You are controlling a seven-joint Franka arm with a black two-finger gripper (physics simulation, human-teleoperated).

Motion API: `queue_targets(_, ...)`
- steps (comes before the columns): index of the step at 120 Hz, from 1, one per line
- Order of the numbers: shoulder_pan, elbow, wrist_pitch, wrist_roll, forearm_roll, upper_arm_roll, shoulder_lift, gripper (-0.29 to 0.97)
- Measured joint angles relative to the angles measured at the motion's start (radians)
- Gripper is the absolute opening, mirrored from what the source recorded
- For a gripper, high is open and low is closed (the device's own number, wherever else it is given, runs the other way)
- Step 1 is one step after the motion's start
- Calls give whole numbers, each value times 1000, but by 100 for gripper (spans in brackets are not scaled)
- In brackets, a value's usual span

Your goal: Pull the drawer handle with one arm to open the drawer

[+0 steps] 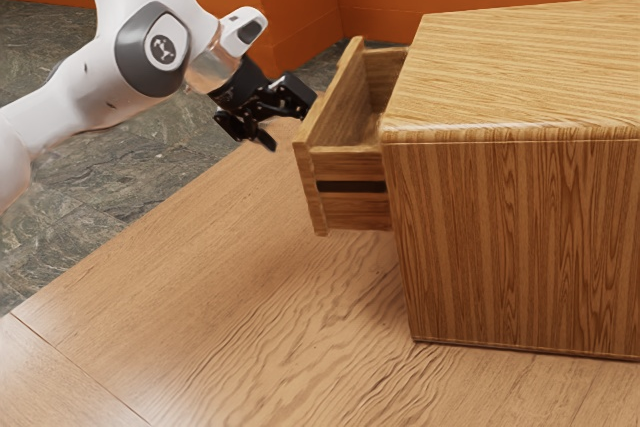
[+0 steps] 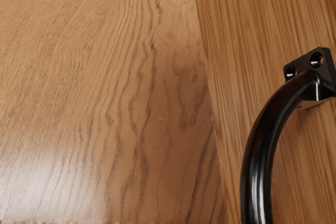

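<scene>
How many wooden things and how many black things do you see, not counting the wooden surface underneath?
Wooden: 2 (cabinet, drawer)
Black: 2 (drawer handle, gripper)
Total: 4

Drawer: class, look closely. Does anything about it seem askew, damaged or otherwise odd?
Nothing stands out. The drawer stands partly pulled out of the cabinet and sits square in its opening. Its black handle looks whole, with its mount flat on the drawer front.
</scene>
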Motion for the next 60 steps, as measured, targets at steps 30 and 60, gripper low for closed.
queue_targets(30, 46, -94, 10, 9, -1, 7, -94, 68)
queue_targets(60, 78, -57, -88, 16, 175, 39, -154, 68)
